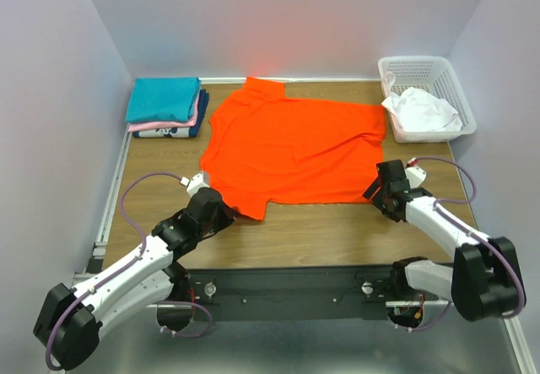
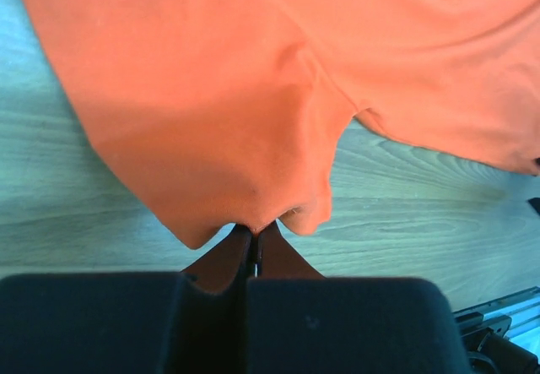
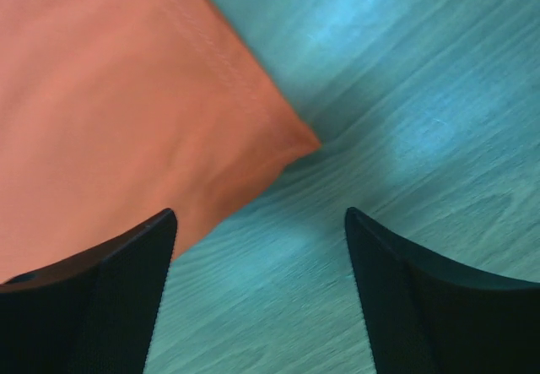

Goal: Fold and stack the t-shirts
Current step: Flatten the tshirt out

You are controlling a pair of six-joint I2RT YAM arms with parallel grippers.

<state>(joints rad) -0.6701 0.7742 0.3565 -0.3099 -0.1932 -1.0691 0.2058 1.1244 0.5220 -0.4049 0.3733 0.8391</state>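
Observation:
A bright orange-red t-shirt (image 1: pixel 291 146) lies spread flat on the wooden table. My left gripper (image 1: pixel 226 214) is shut on the edge of its near-left sleeve; in the left wrist view the cloth (image 2: pixel 219 112) is pinched between the closed fingertips of that gripper (image 2: pixel 254 230). My right gripper (image 1: pixel 374 192) is open and empty, just off the shirt's near-right corner (image 3: pixel 295 144), with bare table between its fingers in the right wrist view (image 3: pixel 260 218). A folded stack of teal, pink and navy shirts (image 1: pixel 167 106) sits at the back left. A white shirt (image 1: pixel 422 111) lies crumpled in the basket.
A white plastic lattice basket (image 1: pixel 451 83) stands at the back right. Walls close in the table on the left, back and right. A metal rail (image 1: pixel 287 285) runs along the near edge between the arm bases.

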